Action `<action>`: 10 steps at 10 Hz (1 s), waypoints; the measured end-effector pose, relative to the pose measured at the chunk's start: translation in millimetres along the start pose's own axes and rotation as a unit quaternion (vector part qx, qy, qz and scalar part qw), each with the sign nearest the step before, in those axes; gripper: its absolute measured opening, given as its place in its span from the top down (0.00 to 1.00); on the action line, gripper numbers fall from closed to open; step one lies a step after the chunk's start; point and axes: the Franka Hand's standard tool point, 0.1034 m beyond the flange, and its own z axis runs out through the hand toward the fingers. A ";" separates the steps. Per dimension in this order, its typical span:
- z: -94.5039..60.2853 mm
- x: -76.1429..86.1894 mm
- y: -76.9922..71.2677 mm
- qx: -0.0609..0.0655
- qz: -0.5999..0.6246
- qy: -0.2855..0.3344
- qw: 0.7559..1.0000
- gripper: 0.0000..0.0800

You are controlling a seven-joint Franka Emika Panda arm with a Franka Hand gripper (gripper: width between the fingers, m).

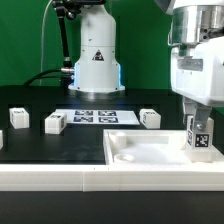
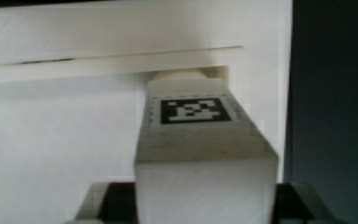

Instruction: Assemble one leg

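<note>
Your hand pinches the leg upright — tag outward — over the corner of the large white panel on the exterior view's right, likely lining it up with a recess. Three spare legs wait on the desk — near the marker board.

I see open black table between the marker board and the large white panel; a gripper could pass there. Three loose legs lie in a row across the far side, with gaps between them. At the exterior view's right, the held leg stands over the panel's corner, blocking it.
</note>
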 end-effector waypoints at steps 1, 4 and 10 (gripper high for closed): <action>0.5 -2.0 1.0 -0.002 0.029 -0.002 1.000 0.63; 0.4 -2.3 -0.2 0.002 -0.019 -0.002 1.000 0.33; -2.4 -21.1 -6.4 0.034 -0.320 0.001 0.947 0.19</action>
